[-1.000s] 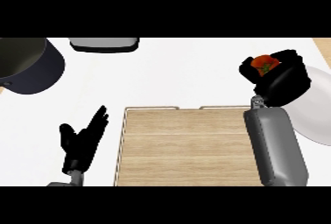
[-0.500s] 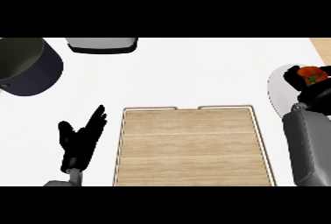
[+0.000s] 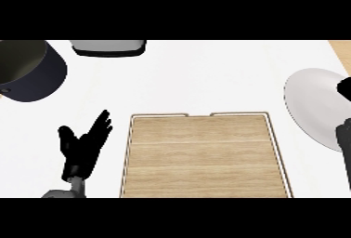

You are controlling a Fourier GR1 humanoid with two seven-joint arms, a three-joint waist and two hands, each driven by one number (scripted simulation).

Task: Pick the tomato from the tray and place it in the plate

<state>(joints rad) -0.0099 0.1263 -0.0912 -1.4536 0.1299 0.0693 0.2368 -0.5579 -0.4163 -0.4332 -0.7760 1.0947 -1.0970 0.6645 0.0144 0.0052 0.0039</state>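
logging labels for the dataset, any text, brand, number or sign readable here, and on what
None: no words, numbers or signs show anywhere.
The wooden tray, white plate, dark vessel, grey object at the top edge and counter all have plain surfaces.

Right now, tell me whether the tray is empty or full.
Empty: the tray shows only bare wood inside its rim, nothing lying on it.

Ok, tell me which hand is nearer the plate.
Right. The right hand overlaps the plate at the view's right border; the left hand rests open left of the tray, far from the plate.
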